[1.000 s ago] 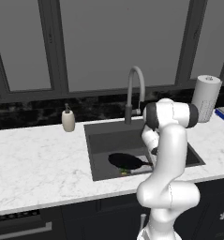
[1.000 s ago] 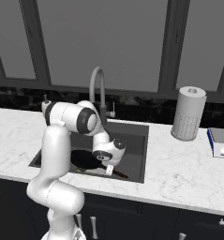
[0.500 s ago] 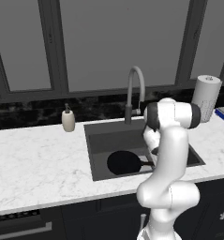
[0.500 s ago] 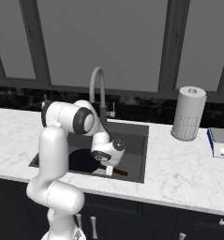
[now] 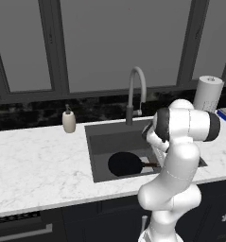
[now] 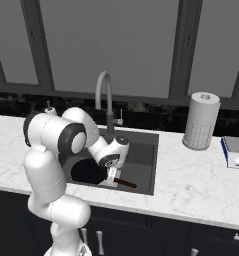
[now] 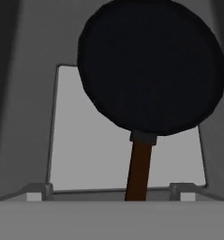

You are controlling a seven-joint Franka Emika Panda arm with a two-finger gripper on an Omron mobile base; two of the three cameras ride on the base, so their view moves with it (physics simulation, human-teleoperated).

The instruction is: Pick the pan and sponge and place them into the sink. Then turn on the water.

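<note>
With the pan (image 5: 125,163) lying in the sink (image 5: 98,142) and my gripper (image 6: 112,176) spread wide, empty above its handle, I could snag it lifting out.

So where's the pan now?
The pan lies flat on the sink floor, toward the front, below the faucet. In the left base view its handle points right, toward the robot's arm.
</note>
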